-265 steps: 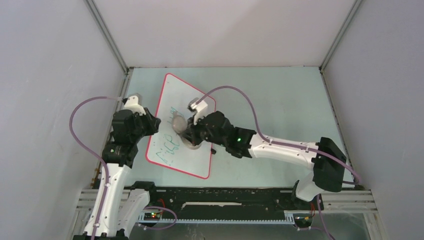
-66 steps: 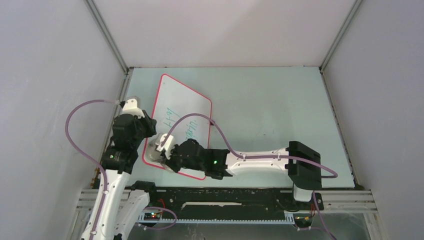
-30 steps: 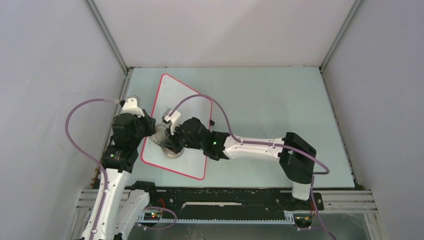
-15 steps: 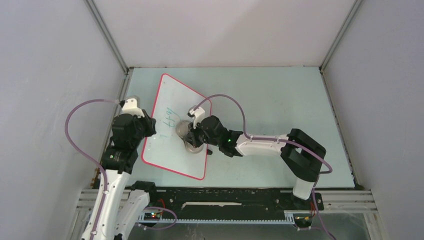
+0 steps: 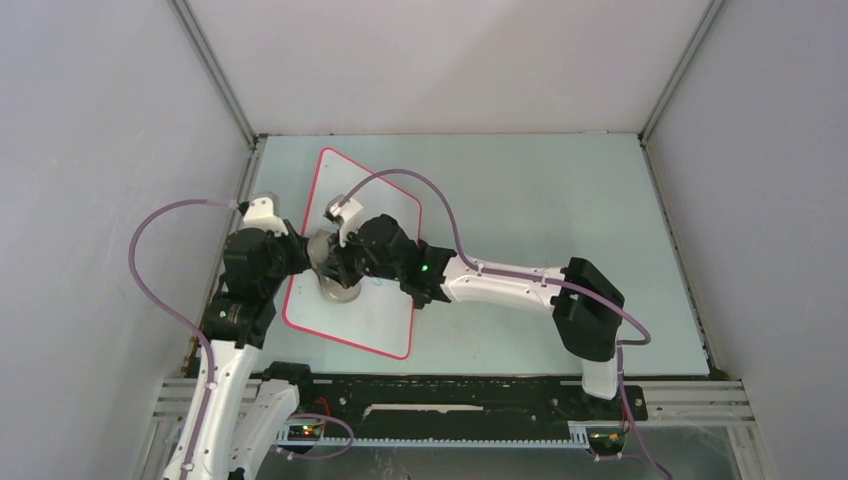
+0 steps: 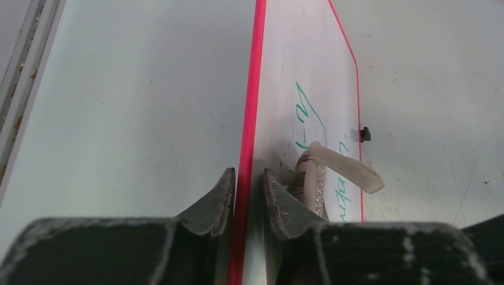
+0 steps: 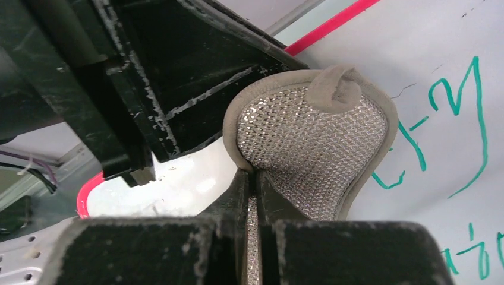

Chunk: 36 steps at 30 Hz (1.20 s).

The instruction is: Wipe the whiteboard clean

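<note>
The whiteboard (image 5: 365, 185), white with a red-pink rim, lies slanted on the left of the table. My left gripper (image 5: 300, 256) is shut on its left edge; in the left wrist view the fingers (image 6: 248, 184) pinch the red rim. My right gripper (image 5: 335, 262) is shut on a grey knobbly cloth pad (image 7: 309, 142), which presses on the board right beside the left gripper. Green handwriting (image 7: 457, 95) shows on the whiteboard (image 7: 428, 47) next to the pad. The pad (image 6: 333, 169) and the green writing (image 6: 310, 113) also appear in the left wrist view.
A small black clip (image 6: 365, 134) sits on the board's far edge. The pale green table top (image 5: 560, 200) stretches to the right of the board. Grey enclosure walls with metal posts (image 5: 215, 80) stand close on the left, back and right.
My right gripper has swept the pad from the middle of the board leftward, up against the left gripper. The left gripper has kept its hold on the rim.
</note>
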Each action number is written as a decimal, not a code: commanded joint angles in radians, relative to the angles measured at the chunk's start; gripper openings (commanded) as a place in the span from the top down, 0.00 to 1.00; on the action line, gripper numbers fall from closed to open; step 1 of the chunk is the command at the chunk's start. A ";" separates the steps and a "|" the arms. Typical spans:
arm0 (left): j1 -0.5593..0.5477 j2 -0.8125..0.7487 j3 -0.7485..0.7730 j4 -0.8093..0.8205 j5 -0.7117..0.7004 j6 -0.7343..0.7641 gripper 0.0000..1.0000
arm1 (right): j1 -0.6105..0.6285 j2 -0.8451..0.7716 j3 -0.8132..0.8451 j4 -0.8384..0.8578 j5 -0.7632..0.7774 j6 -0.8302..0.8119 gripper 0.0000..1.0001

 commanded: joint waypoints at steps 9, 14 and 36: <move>-0.006 -0.009 -0.030 -0.020 0.032 -0.008 1.00 | -0.132 -0.062 -0.406 0.118 -0.037 0.146 1.00; -0.007 -0.009 -0.029 -0.019 0.032 -0.008 1.00 | -0.123 -0.094 -0.482 0.070 0.029 0.119 1.00; -0.006 -0.005 -0.032 -0.021 0.032 -0.008 1.00 | -0.015 0.078 0.129 -0.077 -0.019 0.356 1.00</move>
